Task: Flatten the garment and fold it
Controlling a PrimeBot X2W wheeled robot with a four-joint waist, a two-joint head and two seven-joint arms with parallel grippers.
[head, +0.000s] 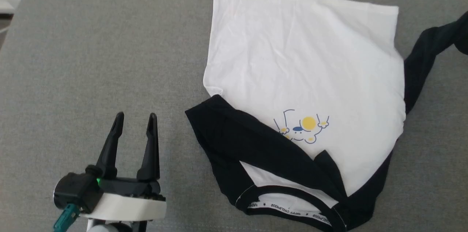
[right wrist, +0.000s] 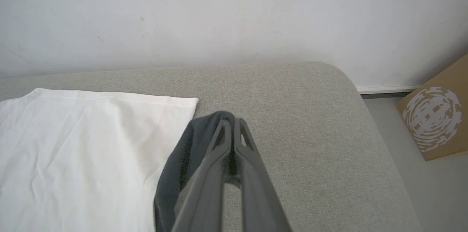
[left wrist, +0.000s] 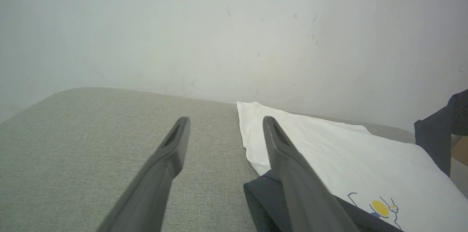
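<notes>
On the grey cushion (head: 91, 42), right of centre, the garment (head: 303, 67) lies collar near, hem far. Our right gripper (right wrist: 233, 124) is clamped on the right sleeve (right wrist: 175, 166), which is drawn out to the right and twisted like a rope. Left gripper (head: 136, 116) hangs at near left, fingers spread, empty, well apart from the cloth.

Step in hand, we judge: folding that sleeve in over the shirt's body. We carry it left across the shirt, well above the cushion, so that the white body doesn't drag. Then we lay it down before letting go. The left sleeve (head: 237, 133) is folded over the chest towards the neck band (head: 292, 208), so the left gripper isn't needed there now.

Right wrist view shows the pinch itself, plus a cardboard box (right wrist: 435, 122) on the floor past the cushion's right end. Head view gives the whole layout, the chest print (head: 303, 126) and the folded-over sleeve. Left wrist view shows nothing between the spread fingers.
</notes>
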